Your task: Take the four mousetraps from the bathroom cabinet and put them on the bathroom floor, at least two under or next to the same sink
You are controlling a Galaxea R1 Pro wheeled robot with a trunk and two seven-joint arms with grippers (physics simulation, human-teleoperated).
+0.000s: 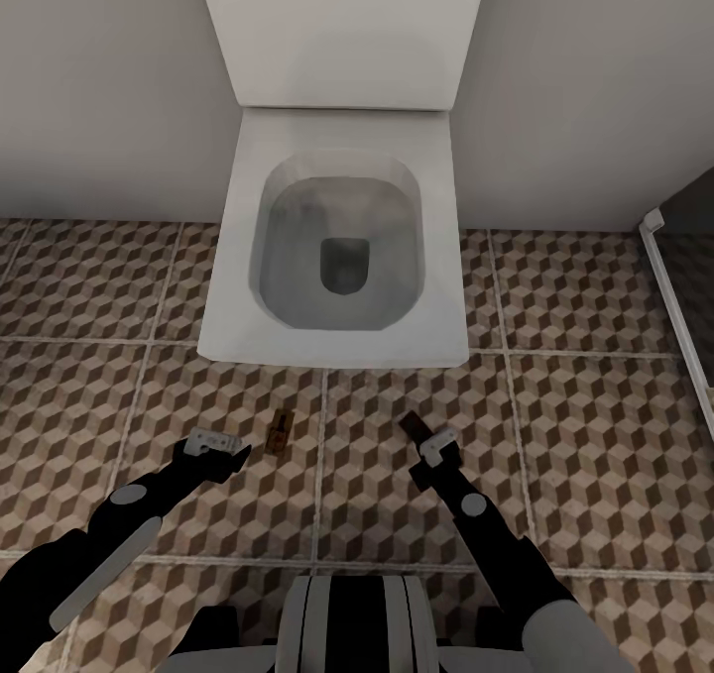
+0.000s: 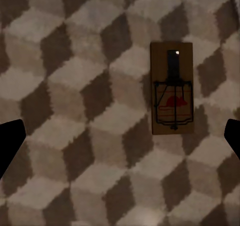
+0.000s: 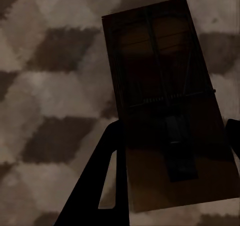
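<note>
Robot is parked facing a white toilet (image 1: 342,247), both arms low over the bathroom floor (image 1: 585,435)

Left gripper (image 1: 220,448): fingers spread wide, holding nothing. One mousetrap (image 1: 282,429) lies flat on the tiles just right of it, near the toilet's front edge. The left wrist view shows that trap (image 2: 172,88) face up, wire and red mark visible, with the dark fingers well apart on either side of the picture and clear of it

Right gripper (image 1: 428,446): pinching a second mousetrap (image 1: 412,423) by its near end. In the right wrist view that board (image 3: 167,106) is dark and tilted above the tiles, one finger (image 3: 97,186) alongside it. Looks not yet set down

Progress, as a judgement: one trap on the floor, one in hand close to the floor, so roughly halfway at best. The other two traps and the cabinet are out of frame, can't tell their status. No sink in frame either; this spot is by the toilet, so the under-or-next-to-the-sink condition can't be confirmed from here and may need the traps moved
</note>
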